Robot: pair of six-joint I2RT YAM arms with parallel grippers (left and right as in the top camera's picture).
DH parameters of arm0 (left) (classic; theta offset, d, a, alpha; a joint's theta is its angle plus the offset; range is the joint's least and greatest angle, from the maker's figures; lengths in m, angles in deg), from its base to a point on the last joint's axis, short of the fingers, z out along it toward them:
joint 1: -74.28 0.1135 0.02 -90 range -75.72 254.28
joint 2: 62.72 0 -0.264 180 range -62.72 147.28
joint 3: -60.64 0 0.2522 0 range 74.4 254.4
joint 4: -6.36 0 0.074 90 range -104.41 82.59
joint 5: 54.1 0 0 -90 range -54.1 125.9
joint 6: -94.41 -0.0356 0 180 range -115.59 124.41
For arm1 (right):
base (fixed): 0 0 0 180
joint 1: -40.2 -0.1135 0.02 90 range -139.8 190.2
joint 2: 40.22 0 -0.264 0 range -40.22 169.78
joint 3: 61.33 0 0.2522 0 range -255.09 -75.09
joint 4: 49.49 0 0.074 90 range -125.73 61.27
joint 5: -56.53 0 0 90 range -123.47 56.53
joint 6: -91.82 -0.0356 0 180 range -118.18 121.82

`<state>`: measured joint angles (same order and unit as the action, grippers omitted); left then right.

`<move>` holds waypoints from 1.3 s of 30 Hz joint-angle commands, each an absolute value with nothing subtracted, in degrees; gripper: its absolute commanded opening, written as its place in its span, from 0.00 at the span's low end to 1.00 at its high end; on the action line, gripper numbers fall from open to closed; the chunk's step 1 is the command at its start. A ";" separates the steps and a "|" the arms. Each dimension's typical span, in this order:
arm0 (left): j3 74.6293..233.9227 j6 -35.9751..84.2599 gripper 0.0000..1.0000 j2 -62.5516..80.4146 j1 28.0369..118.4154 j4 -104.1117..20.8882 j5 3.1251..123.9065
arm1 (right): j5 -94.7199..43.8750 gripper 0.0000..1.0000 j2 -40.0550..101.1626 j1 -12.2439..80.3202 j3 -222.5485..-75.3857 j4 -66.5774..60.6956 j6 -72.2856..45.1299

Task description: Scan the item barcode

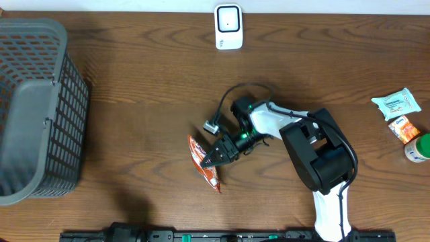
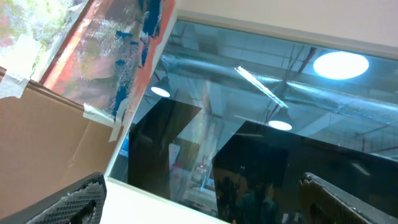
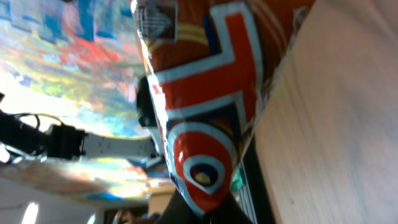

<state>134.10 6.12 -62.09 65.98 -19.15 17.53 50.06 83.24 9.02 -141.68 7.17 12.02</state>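
The item is an orange-red snack packet (image 1: 209, 177) held above the wooden table (image 1: 134, 168), left of centre. My right gripper (image 1: 211, 160) reaches left and is shut on the packet's upper edge. In the right wrist view the packet (image 3: 205, 112) fills the middle with red, white and blue print, held by the right gripper (image 3: 214, 214). I cannot make out a barcode. A white scanner (image 1: 228, 27) stands at the table's far edge. The left gripper (image 2: 202, 190) points up at a window and ceiling lights, fingers (image 2: 74, 199) wide apart and empty.
A grey mesh basket (image 1: 33, 107) takes up the left side. At the right edge lie a white-green wipes pack (image 1: 396, 103), a small orange pack (image 1: 404, 128) and a green-capped bottle (image 1: 418, 148). A black cable (image 1: 228, 97) loops above the right wrist.
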 commanded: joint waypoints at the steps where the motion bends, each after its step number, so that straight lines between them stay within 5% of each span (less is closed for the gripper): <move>1: 133.84 6.67 0.98 -62.55 66.20 -18.94 17.18 | 55.52 0.01 81.97 9.50 -138.14 -0.11 1.66; 8: 133.84 6.65 0.98 -62.55 66.20 -18.91 17.18 | 56.01 0.01 81.97 9.50 -136.52 -9.90 -8.07; 39: 130.17 6.65 0.98 -62.55 66.22 -18.39 17.18 | 56.01 0.01 81.99 9.42 -136.48 -10.03 -10.17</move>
<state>130.47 6.12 -62.09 65.98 -18.91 17.53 53.58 83.24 9.11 -136.78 -9.90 -9.16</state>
